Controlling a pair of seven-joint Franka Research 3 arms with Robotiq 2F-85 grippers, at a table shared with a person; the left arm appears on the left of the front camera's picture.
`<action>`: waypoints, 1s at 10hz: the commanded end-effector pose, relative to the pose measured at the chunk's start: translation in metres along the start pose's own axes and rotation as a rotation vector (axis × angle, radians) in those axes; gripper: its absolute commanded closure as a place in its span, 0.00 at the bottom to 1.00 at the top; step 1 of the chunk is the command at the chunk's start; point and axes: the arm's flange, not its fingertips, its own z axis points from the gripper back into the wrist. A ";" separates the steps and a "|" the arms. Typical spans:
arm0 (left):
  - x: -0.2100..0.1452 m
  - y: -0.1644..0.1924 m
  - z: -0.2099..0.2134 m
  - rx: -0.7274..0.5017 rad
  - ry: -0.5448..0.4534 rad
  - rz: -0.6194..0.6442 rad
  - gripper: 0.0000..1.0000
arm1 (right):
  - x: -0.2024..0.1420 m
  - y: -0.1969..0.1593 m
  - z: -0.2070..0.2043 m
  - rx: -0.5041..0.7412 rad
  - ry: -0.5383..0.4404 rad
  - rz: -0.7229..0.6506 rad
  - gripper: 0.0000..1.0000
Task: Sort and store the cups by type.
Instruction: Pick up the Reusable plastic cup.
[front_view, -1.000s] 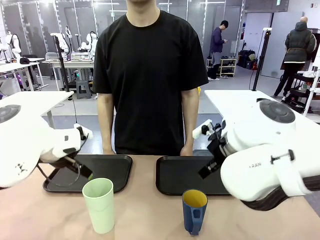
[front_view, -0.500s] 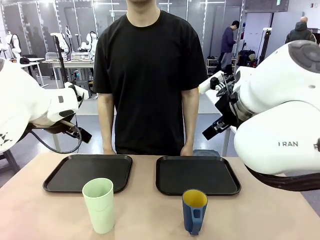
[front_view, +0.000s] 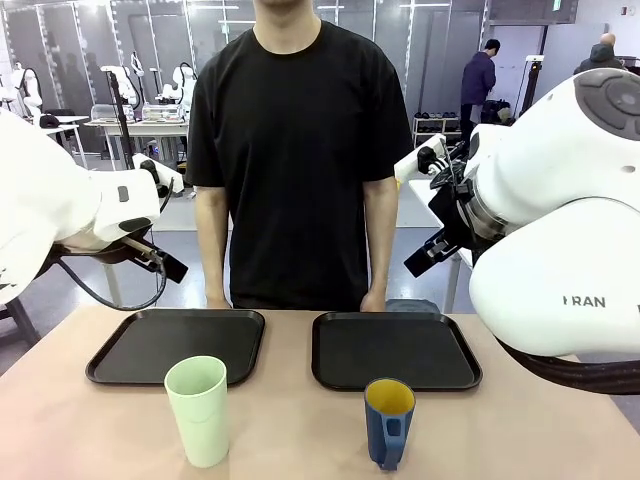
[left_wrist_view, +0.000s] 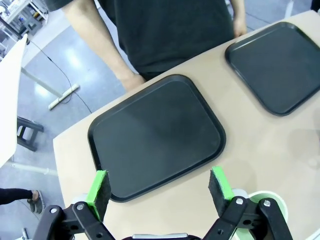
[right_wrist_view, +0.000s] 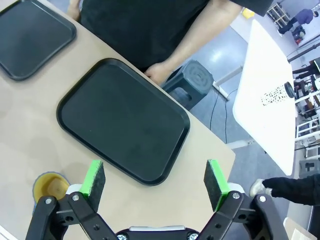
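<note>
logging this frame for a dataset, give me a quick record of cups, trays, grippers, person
green tumbler: upright on table, before left tray, outside it
blue mug: upright on table, before right tray, outside it
left tray: black, holds no cup
right tray: black, holds no cup
left gripper: open, above table
right gripper: open, above table
person: standing at far side

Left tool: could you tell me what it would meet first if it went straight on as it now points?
Probably the black tray nearest it: the open left tool points down at that tray with nothing between, though depth is unclear.
</note>
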 end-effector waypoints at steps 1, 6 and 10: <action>-0.012 0.008 -0.013 0.061 0.038 0.002 0.00 | -0.016 -0.005 -0.018 -0.016 0.048 -0.049 0.00; -0.078 0.090 -0.110 -0.019 0.208 0.167 0.00 | -0.056 -0.063 -0.125 0.046 0.242 -0.232 0.00; -0.106 0.115 -0.149 0.009 0.310 0.268 0.00 | -0.078 -0.085 -0.172 0.118 0.321 -0.334 0.00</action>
